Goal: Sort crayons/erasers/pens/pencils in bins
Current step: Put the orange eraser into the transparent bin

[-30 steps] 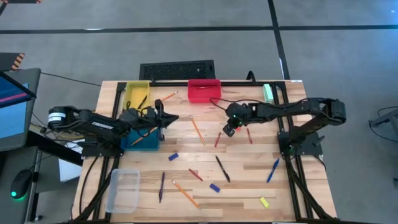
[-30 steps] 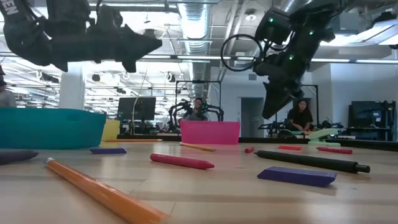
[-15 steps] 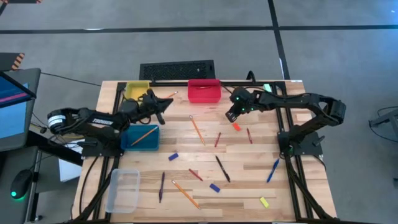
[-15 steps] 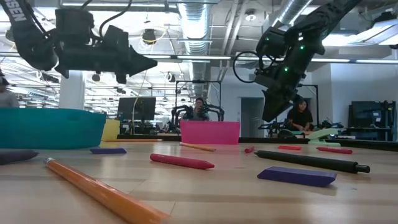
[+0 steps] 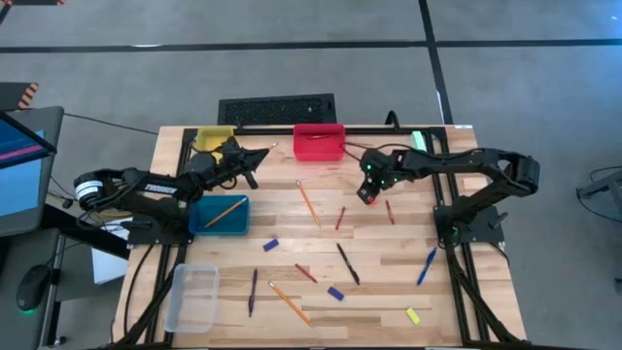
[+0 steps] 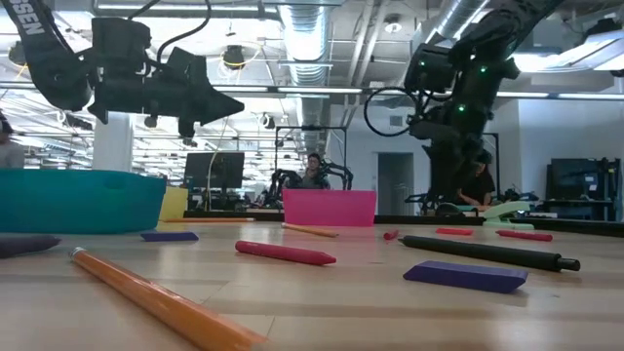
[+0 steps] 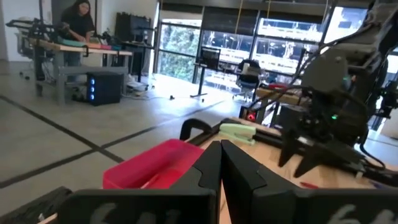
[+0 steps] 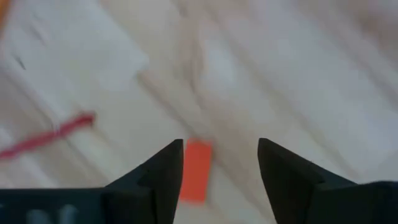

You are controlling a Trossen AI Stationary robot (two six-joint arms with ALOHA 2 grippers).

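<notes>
Orange-red eraser [image 8: 196, 169] lies on the wooden worktop [image 5: 389, 262] directly below the right gripper [image 5: 367, 191], whose fingers now spread wide; a second ago they were narrower. Some writing on the left arm is readable. Left gripper [image 5: 255, 160], shut and empty, has moved from the teal bin [image 5: 218, 215] to beside the yellow bin. Open-plan lab behind.

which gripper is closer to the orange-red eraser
Right. The right gripper hangs open directly over the orange-red eraser; the left gripper is far off, by the yellow bin.
</notes>
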